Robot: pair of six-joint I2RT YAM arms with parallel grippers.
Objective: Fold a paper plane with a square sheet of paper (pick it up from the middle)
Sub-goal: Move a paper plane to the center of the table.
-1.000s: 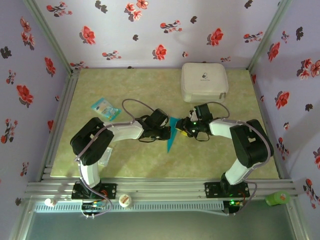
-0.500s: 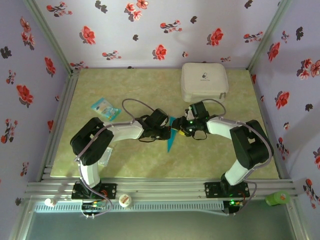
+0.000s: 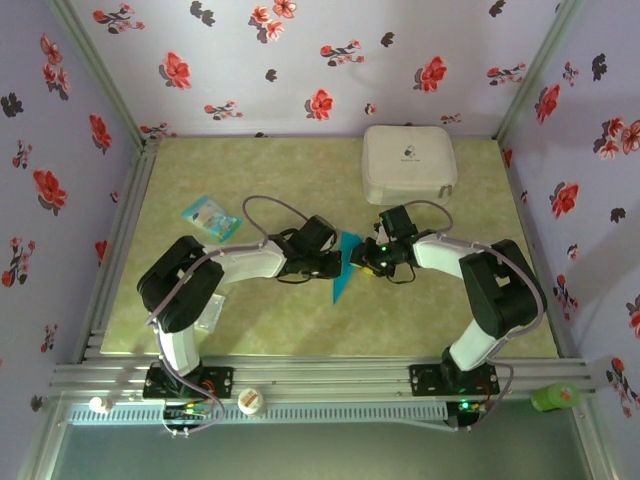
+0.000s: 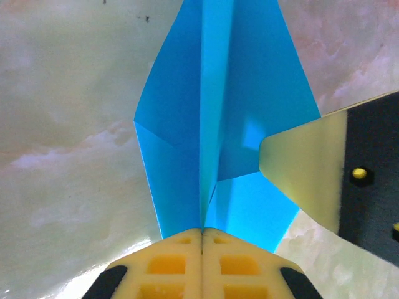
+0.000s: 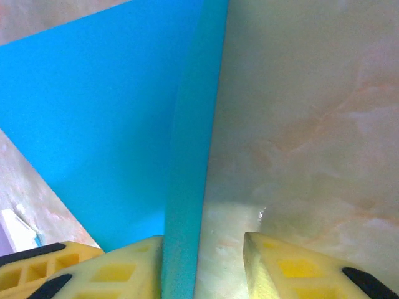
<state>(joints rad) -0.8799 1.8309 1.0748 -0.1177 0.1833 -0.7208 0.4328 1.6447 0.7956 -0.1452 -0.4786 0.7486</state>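
Clamping the left fingers (image 4: pixel 201 242) fully shut on the plane (image 4: pixel 218 118), right on its centre crease at the wide end, pads meeting with nothing but paper between them. Reaching in from 9 o'clock in the top view for that pinch.

Straddling the plane's 3 o'clock wing edge with the right fingers (image 3: pixel 364 262), reaching in from 3 o'clock, partly spread and not gripping. In the right wrist view, seeming to touch that edge's 9 o'clock side with one pad while standing the other pad apart at 3 o'clock, bare tabletop (image 3: pixel 300 330) showing in the gap. In the left wrist view, laying one right finger (image 4: pixel 305 180) over the wing's edge at 3 o'clock.

Lying mid-tabletop between the two sets of fingers: teal, kite-shaped, wings spread flat, crease standing up. Pointing the long sharp tip toward 6 o'clock in the top view, wide end toward 12.

Sitting well apart from the plane: a white case (image 3: pixel 408 163) at 1 o'clock and a pale-blue packet (image 3: pixel 210 217) at 10 o'clock.
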